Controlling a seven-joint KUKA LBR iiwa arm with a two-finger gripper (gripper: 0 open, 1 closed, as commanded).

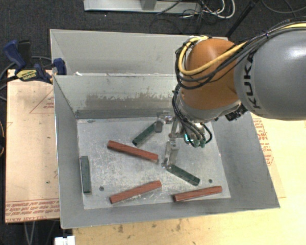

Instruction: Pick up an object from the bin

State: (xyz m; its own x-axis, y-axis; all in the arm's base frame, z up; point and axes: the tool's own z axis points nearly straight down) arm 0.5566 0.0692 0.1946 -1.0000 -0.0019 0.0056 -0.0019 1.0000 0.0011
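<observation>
My gripper (169,153) hangs low over the middle of the bin floor, under the orange wrist cover. Its tip comes down right at the upper left end of a dark green bar (183,175) that lies slanted toward the lower right. The right end of a red-brown bar (132,151) lies just left of the tip. Another dark green bar (146,133) lies slanted up and to the left, its upper end close beside the gripper's body. I see nothing held.
A red-brown bar (135,192) lies near the front wall and another red-brown bar (197,193) at the front right. A dark green bar (85,173) lies upright along the left wall. The arm covers the bin's back right corner.
</observation>
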